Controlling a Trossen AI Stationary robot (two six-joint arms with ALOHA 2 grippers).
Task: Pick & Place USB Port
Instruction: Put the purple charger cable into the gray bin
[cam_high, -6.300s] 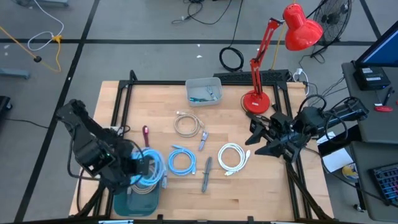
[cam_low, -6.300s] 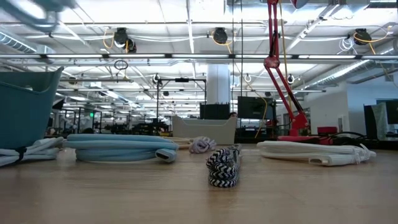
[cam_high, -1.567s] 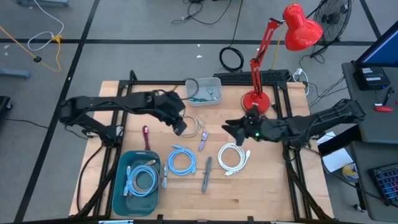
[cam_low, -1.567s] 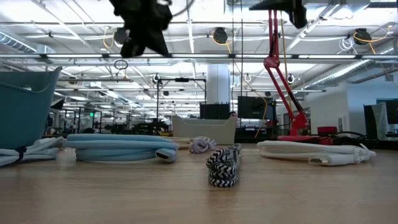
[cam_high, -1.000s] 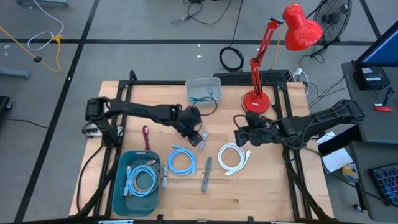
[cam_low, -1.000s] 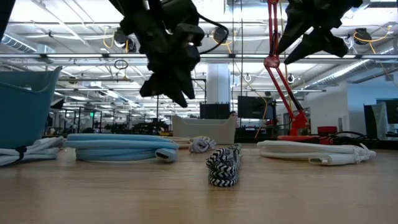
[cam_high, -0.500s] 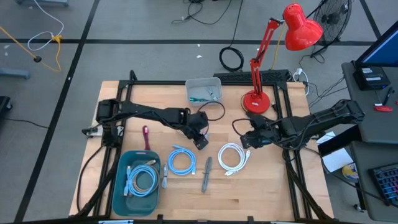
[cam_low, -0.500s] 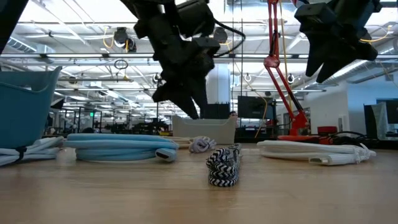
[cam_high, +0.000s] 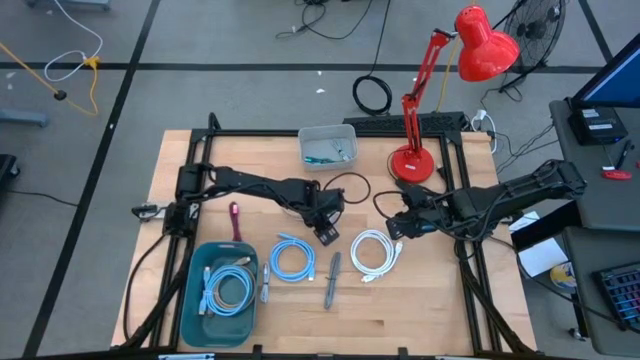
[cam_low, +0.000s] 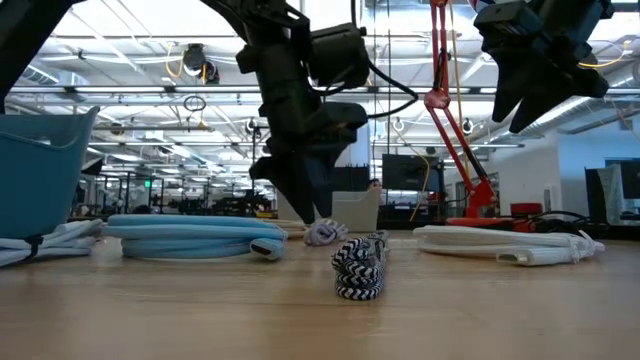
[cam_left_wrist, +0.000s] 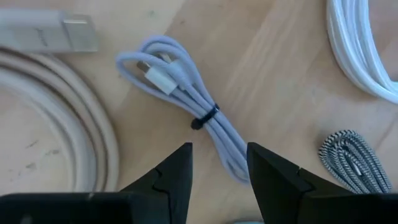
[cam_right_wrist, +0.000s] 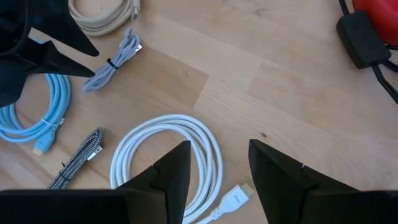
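Lavender USB cable (cam_left_wrist: 186, 106): thin, smooth, folded into a narrow hank, cinched at mid-length by a dark tie, pale plug showing at one end. Lies flat on light wood-grain table (cam_high: 420, 300), near centre, just beside beige coiled cable (cam_left_wrist: 74, 149) and beyond black-and-white braided cable (cam_left_wrist: 351, 158).

Left gripper (cam_high: 326, 229) low over the lavender hank, dark wedge fingers (cam_left_wrist: 171, 174) parted with a narrow gap, straddling the hank's lower end, nothing clamped. Reaches across from the table's left side.

Right gripper (cam_high: 398, 226) over the table's right-centre, above the white coiled cable (cam_right_wrist: 168, 162); fingers (cam_right_wrist: 168, 180) parted, holding nothing. White coil glossy, round, thick, with flat rectangular plug.

Other items: light-blue coiled cable (cam_high: 291, 258), round and neat; braided cable woven in zigzag, bundled straight; teal plastic bin (cam_high: 195, 310) at near-left corner holding a pale blue coil; grey rectangular tray (cam_high: 328, 146) at far edge; red desk lamp (cam_high: 475, 45) on round base, far right; small magenta item (cam_high: 235, 218) left of centre.

Versus half a second back: left gripper lower and slightly farther right, now down at the hank; fingers no wider. Right gripper in much the same place. Cables unmoved.
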